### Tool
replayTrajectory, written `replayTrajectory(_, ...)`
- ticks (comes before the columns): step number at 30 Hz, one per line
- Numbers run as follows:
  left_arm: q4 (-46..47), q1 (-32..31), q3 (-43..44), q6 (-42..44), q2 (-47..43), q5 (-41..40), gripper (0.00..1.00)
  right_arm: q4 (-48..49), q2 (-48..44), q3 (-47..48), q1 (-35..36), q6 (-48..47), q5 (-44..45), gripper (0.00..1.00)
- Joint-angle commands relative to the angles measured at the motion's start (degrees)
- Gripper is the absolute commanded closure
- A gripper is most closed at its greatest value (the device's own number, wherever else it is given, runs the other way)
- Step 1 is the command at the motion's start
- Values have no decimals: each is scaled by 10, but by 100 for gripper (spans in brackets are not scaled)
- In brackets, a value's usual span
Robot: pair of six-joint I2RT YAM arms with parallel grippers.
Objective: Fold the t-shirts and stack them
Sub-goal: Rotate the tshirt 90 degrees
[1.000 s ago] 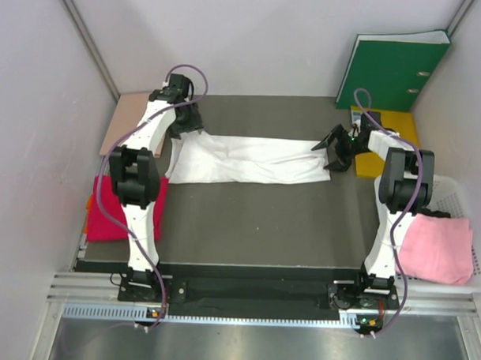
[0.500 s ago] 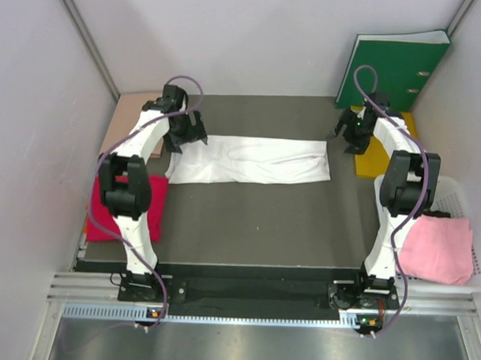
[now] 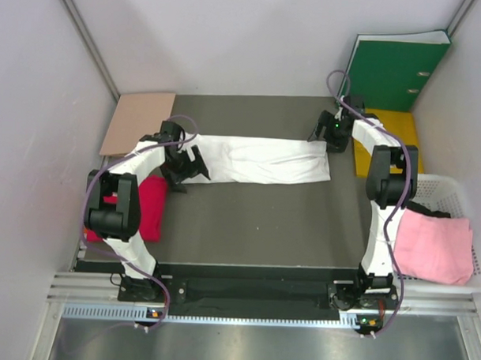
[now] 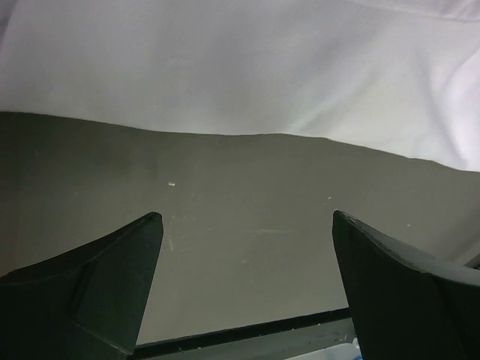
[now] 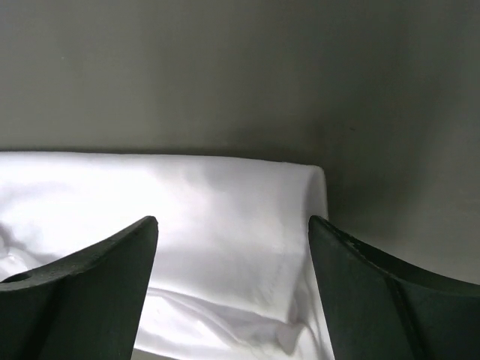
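Hovering with fingers wide apart and nothing between them, the left pincer (image 4: 246,225) hangs over bare tabletop (image 4: 247,285), the white t-shirt (image 4: 247,67) lying just ahead. The right pincer (image 5: 232,225), equally apart and empty, straddles that shirt's far right corner. Only the top view shows the shirt stretched as a band across the tabletop's far half, the red t-shirt (image 3: 149,200) at the left edge, and the pink t-shirt (image 3: 436,246) in a basket (image 3: 450,187) off the right edge.

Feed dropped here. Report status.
Left gripper, right gripper: jaws open, empty, at opposite ends. White t-shirt flat, a long strip, ungripped. Nothing blocking it.
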Motion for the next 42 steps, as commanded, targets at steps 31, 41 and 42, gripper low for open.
replayTrajectory(31,45,13,380,-29,330,-59,100,-46,-153,-248,18,18,9,100)
replayTrajectory(41,120,-19,607,-65,494,22,100,-97,-325,-449,40,38,-8,98)
replayTrajectory(42,119,-19,630,-73,509,41,98,-102,-335,-453,44,41,-3,97)
